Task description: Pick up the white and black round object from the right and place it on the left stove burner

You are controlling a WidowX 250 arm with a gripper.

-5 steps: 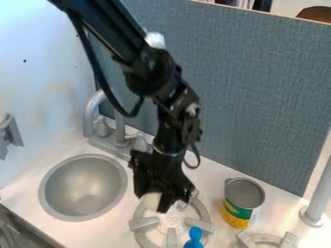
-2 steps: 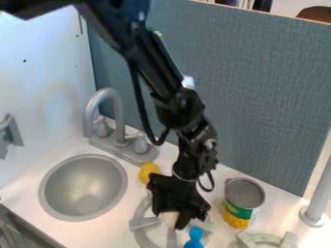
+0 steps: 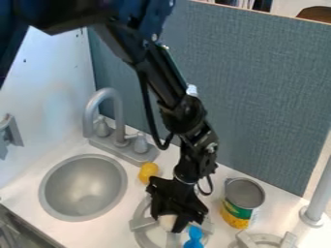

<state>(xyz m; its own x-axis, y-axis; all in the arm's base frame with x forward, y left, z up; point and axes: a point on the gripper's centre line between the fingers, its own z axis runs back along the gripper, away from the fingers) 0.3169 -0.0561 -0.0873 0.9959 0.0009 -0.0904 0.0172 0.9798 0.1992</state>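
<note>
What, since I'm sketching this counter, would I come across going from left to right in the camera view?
Grey wall bracket → round grey sink → small yellow object → black gripper → open can with a green and yellow label → upright grey post.

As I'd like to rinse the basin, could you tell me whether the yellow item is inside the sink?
No, the yellow item sits on the white counter beside the sink, near the faucet base.
</note>
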